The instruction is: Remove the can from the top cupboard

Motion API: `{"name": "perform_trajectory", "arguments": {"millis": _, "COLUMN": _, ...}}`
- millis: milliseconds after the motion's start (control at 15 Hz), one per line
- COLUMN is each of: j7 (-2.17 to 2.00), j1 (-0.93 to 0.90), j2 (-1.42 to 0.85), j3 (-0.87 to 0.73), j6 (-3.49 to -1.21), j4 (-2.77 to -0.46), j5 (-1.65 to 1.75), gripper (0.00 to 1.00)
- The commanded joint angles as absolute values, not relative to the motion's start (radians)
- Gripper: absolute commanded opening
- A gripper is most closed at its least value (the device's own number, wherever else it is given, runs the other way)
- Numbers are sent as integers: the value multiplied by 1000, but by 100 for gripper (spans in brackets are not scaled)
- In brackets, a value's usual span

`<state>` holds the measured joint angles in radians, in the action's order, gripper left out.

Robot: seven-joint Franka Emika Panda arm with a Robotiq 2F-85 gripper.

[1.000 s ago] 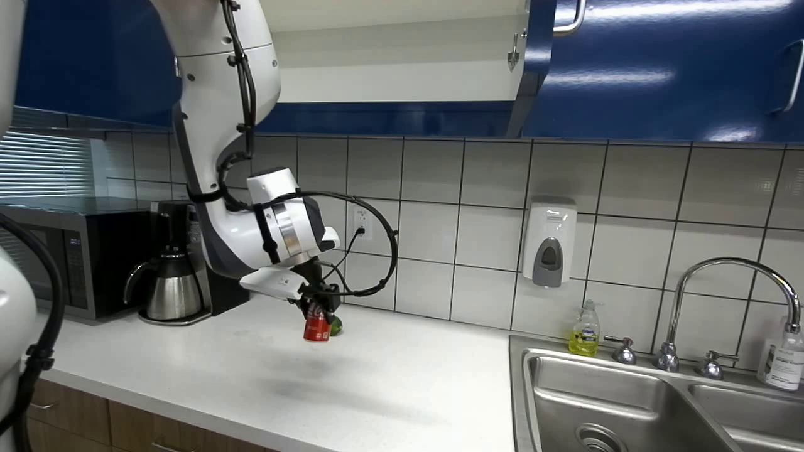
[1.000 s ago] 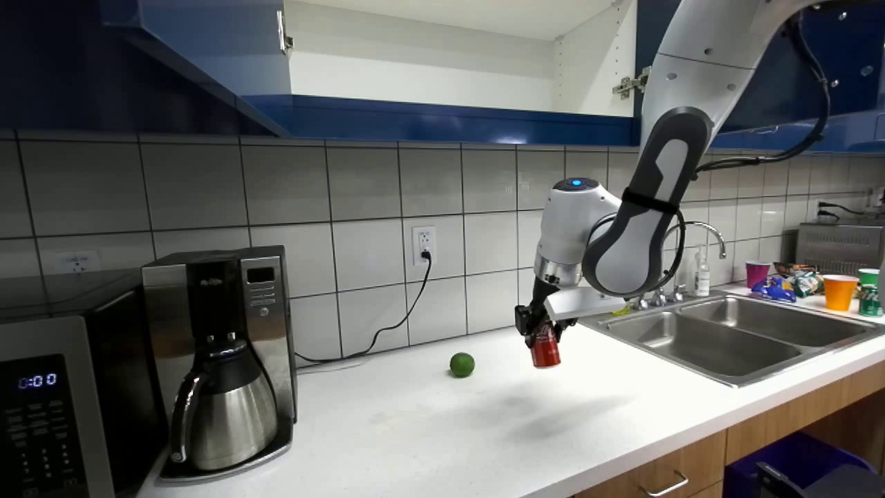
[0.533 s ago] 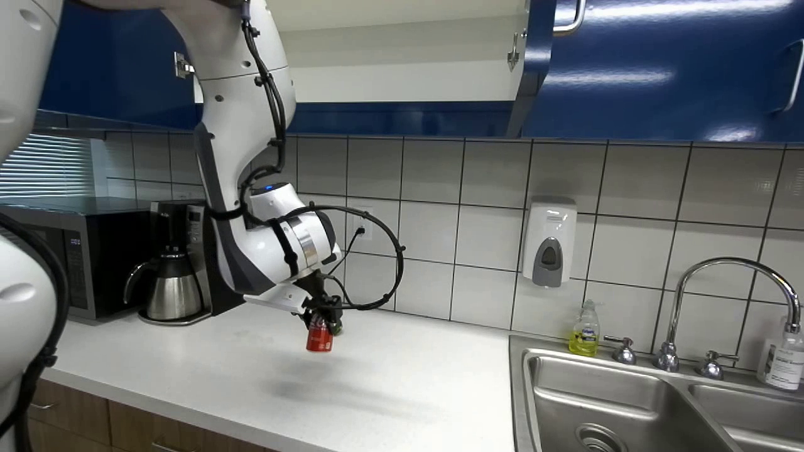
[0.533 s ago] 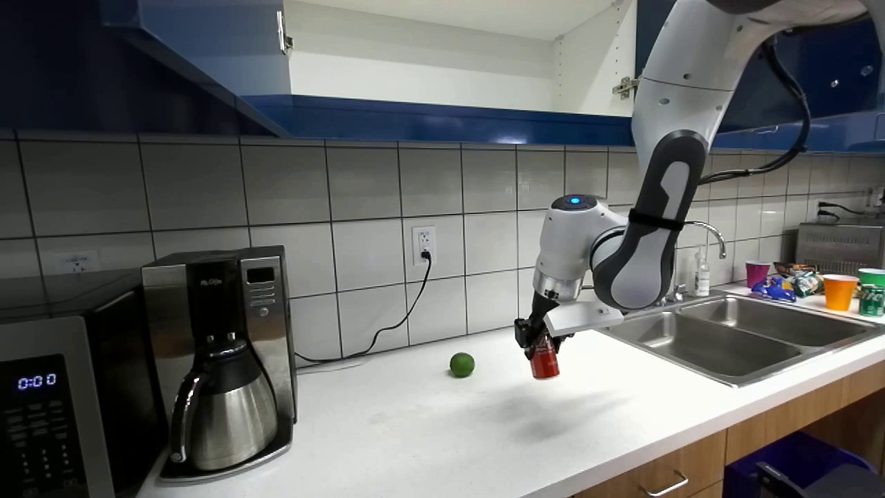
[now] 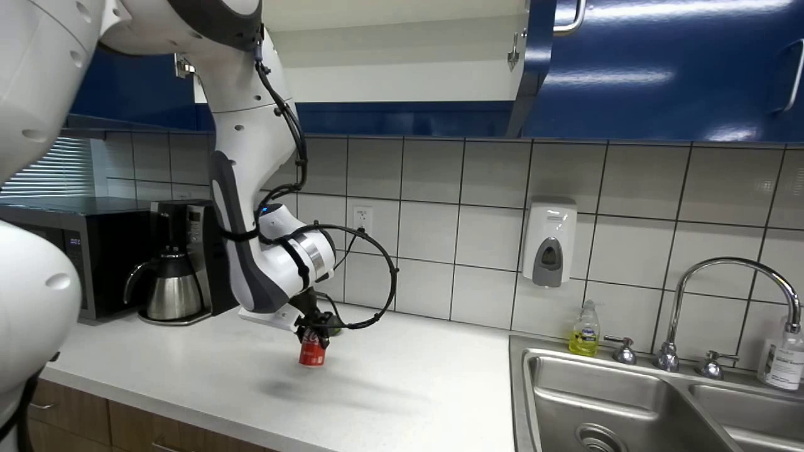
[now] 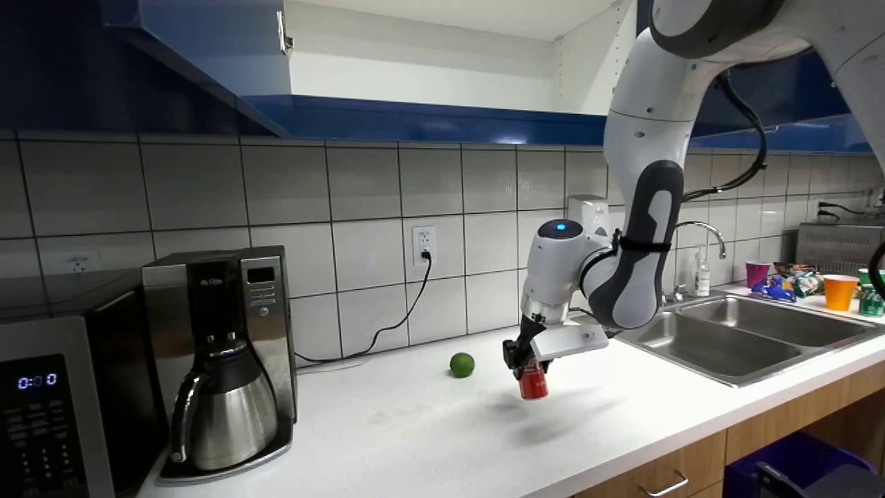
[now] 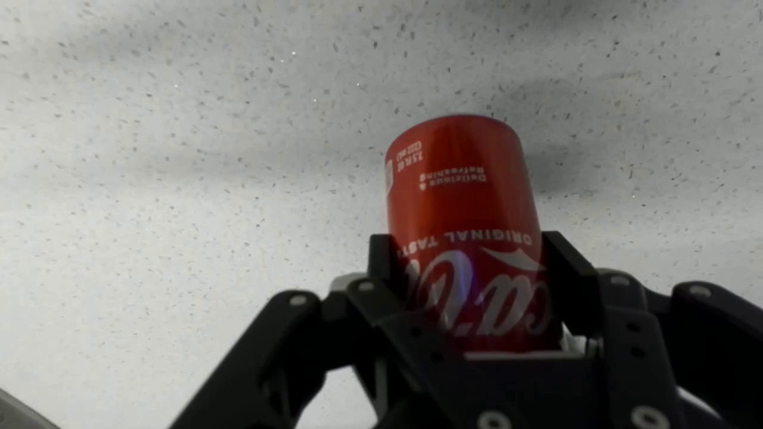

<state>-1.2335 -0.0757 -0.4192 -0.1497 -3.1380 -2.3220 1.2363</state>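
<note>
The red can (image 7: 456,202) with pale lettering is clasped between the two black fingers of my gripper (image 7: 468,256), bottom end pointing away. Its silvery top is hidden in the jaws. In both exterior views the can (image 5: 312,353) (image 6: 533,384) hangs slightly tilted, a little above the white counter (image 6: 415,429), with shadows on the counter beyond it. My gripper (image 6: 529,361) points down, shut on the can's upper part. The top cupboard (image 6: 442,123) stands open above and behind the arm; its white interior (image 5: 402,78) shows in both exterior views.
A small green round object (image 6: 462,364) lies on the counter near the wall. A coffee maker (image 6: 214,366) and microwave (image 6: 69,373) stand at one end. A steel sink (image 5: 522,389) with faucet (image 5: 675,307) is at the other. A cupboard door (image 5: 534,69) juts out.
My gripper and the can have moved down toward the counter, drifting slightly toward the coffee maker lately. The grip on the can is unchanged. The green object and cupboard have not moved.
</note>
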Motion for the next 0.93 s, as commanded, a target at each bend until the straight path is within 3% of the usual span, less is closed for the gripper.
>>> {"name": "perform_trajectory", "arguments": {"millis": 0, "j7": -1346, "j1": -141, "j2": -478, "j3": -213, "j6": -3178, "j4": -2258, "j5": 1313, "gripper": 38}}
{"name": "perform_trajectory", "arguments": {"millis": 800, "j7": -1490, "j1": -303, "j2": -630, "j3": -393, "j6": -3286, "j4": -2122, "j5": 1355, "gripper": 38}}
{"name": "perform_trajectory", "arguments": {"millis": 867, "j7": -1434, "j1": -266, "j2": -591, "j3": -352, "j6": -3258, "j4": -2160, "j5": 1329, "gripper": 63}}
